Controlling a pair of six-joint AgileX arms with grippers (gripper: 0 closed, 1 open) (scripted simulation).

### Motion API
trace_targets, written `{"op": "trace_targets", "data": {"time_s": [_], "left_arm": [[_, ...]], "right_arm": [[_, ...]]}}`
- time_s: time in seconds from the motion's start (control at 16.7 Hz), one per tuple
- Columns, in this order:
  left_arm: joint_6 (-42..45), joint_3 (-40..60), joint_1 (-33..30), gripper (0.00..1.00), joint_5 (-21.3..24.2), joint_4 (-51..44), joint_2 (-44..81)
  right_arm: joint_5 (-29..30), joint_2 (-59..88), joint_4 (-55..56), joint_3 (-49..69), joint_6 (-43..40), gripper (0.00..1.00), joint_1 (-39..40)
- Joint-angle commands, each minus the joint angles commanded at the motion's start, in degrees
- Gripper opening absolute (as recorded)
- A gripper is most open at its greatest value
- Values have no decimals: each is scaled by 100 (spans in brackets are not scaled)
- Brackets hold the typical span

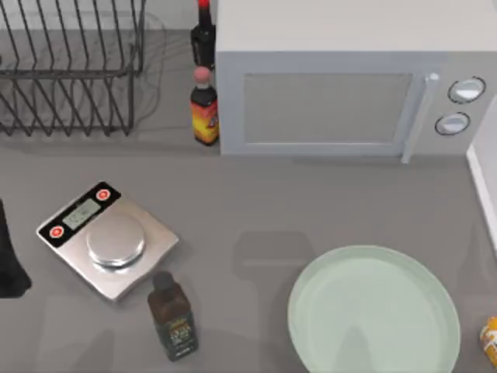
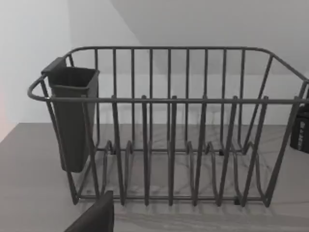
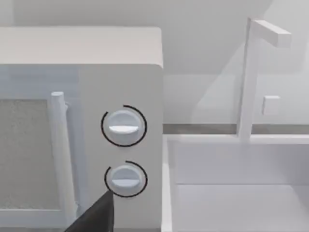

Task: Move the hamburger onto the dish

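The hamburger (image 1: 489,340), a small orange and yellow lump, lies at the table's right edge, cut off by the top view's border. Just left of it, with a small gap between them, sits the dish (image 1: 373,311), a large pale mint-green plate with nothing on it. My left arm (image 1: 11,260) shows as a dark shape at the far left edge, well away from both. A dark part of my left gripper (image 2: 95,218) faces the dish rack (image 2: 169,130). A dark part of my right gripper (image 3: 96,216) faces the microwave's knobs (image 3: 123,126).
A steel kitchen scale (image 1: 109,241) stands at the left, with a brown bottle (image 1: 172,317) beside it. Two upright bottles (image 1: 204,109) stand left of the white microwave (image 1: 342,85) at the back. The wire dish rack (image 1: 70,70) is back left. A white basin edge (image 1: 483,175) is at the right.
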Motion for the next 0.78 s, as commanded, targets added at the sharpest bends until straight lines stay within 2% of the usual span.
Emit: {"op": "trace_targets", "data": {"time_s": [0.36, 0.78], "left_arm": [[0, 0, 0, 100, 0, 0, 0], [0, 0, 0, 100, 0, 0, 0]], "right_arm": [[-4, 623, -558, 462, 87, 100, 144], [32, 3807, -2855, 2143, 372, 100, 666]]}}
